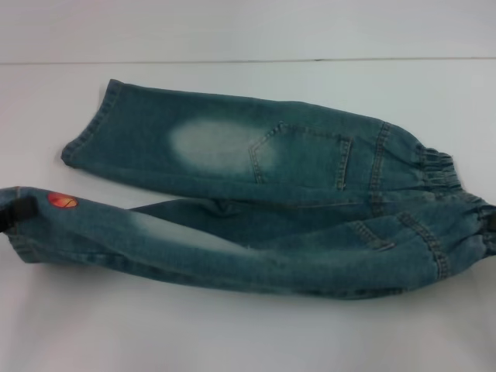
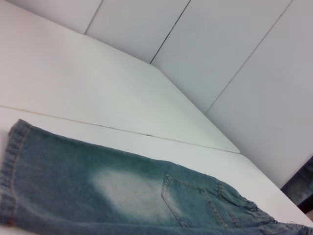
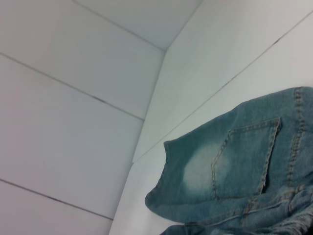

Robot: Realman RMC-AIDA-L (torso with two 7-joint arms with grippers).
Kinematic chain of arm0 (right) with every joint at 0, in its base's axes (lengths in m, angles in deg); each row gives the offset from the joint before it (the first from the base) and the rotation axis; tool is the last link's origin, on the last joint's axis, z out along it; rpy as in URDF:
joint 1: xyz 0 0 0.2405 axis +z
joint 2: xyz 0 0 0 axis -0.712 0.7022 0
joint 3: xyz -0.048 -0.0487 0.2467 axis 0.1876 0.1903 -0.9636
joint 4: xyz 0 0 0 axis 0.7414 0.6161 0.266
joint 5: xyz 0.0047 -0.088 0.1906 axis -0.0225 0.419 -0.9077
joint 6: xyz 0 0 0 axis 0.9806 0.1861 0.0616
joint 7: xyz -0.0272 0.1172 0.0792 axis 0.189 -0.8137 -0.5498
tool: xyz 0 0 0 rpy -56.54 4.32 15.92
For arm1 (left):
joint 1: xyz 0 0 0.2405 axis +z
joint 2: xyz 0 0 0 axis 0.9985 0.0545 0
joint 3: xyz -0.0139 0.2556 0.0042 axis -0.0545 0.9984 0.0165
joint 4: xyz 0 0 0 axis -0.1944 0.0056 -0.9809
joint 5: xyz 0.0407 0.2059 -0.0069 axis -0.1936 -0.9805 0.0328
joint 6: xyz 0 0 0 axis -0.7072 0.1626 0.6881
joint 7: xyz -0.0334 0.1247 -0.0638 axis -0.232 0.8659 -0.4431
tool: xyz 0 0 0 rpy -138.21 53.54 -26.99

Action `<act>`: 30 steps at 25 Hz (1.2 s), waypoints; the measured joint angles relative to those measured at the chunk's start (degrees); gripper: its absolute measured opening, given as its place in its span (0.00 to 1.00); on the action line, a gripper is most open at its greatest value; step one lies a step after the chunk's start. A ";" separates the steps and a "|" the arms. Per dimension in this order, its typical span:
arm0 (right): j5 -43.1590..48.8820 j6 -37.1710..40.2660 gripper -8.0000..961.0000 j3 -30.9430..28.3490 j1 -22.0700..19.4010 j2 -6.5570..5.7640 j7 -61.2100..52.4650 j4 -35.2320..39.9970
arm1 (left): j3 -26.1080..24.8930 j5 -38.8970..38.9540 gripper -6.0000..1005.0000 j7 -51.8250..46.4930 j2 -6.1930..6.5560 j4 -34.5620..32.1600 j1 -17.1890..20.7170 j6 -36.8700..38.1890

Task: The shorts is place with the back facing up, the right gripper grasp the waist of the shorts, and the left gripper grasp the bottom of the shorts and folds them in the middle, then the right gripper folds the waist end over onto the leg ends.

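The blue-green denim shorts point(image 1: 256, 194) lie back up across the white table, both back pockets showing. The ruffled waist point(image 1: 442, 167) is at the right and the leg ends at the left. The far leg's hem point(image 1: 85, 132) rests flat. The near leg's hem point(image 1: 19, 236), beside an orange embroidered patch point(image 1: 62, 201), is held by my left gripper point(image 1: 17, 213), a black piece at the picture's left edge. My right gripper point(image 1: 490, 229) shows as a dark sliver at the near end of the waist. The near half hangs between them. The wrist views show the far leg point(image 2: 98, 191) and a pocket point(image 3: 244, 161), with no fingers in sight.
The white table point(image 1: 232, 333) extends in front of and behind the shorts. A thin seam point(image 1: 232, 60) runs across the back of the table. Pale wall panels point(image 3: 73, 122) rise behind it.
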 joint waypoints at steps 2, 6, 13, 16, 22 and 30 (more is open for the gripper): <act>0.00 0.30 0.07 -0.31 -0.57 -0.41 -0.56 -0.09 | -0.02 0.05 0.02 0.01 0.01 -0.04 0.21 0.43; 0.02 2.09 0.07 -1.41 -1.78 -0.93 -2.26 0.08 | -0.10 1.34 0.02 0.01 -0.05 -0.66 0.28 2.01; -0.54 0.26 0.07 -10.02 -1.22 -0.77 -5.83 -0.21 | 2.39 4.04 0.02 0.41 1.56 0.94 -4.82 -1.09; -2.50 -2.51 0.07 -11.28 -0.16 -0.07 -8.79 -0.60 | 4.79 3.92 0.02 0.12 2.66 3.57 -8.35 -6.38; -8.12 -9.49 0.07 -11.51 1.65 0.67 -10.46 -4.90 | 11.77 3.94 0.02 1.47 3.89 11.34 -15.85 -21.92; -13.80 -22.49 0.06 -11.46 4.66 3.02 -9.64 -6.97 | 22.09 3.92 0.02 1.83 4.08 18.40 -20.90 -43.42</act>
